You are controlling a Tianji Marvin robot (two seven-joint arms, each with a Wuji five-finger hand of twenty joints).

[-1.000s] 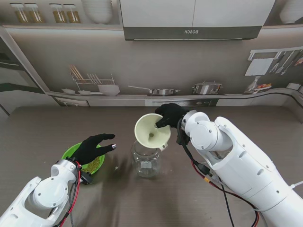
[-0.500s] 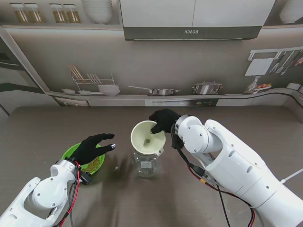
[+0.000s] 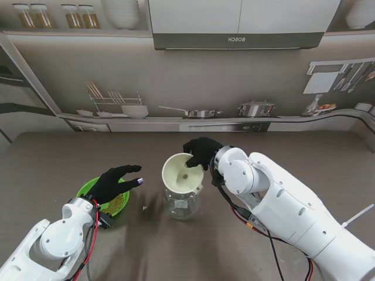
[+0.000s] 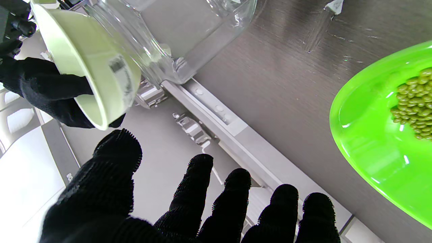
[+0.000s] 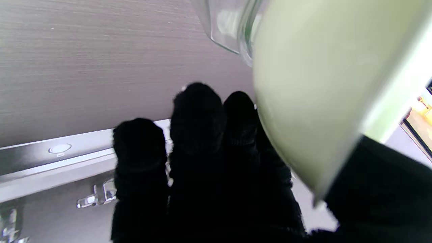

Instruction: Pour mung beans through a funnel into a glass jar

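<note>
A pale cream funnel [image 3: 183,173] sits on the mouth of the clear glass jar [image 3: 181,203] at the table's middle. My right hand [image 3: 201,152] is opening on the funnel's far rim, thumb inside and fingers outside. In the left wrist view the funnel [image 4: 91,72] stands on the jar [image 4: 175,37] with the right hand's fingers [image 4: 44,91] on its rim. A bright green bowl [image 3: 99,193] of mung beans [image 4: 415,101] lies to the jar's left. My left hand [image 3: 117,181] hovers open over the bowl, fingers spread. The right wrist view is partly filled by the funnel wall [image 5: 317,87].
The brown table [image 3: 58,164] stretches around the jar. Behind it runs a printed kitchen backdrop [image 3: 193,88] with shelves and pans. A small white scrap [image 3: 144,208] lies between bowl and jar. Red and black cables [image 3: 258,225] hang under my right arm.
My right hand carried the funnel left and down, levelling it from a tilt until it rests on the jar's mouth. The left hand has stayed over the bowl.
</note>
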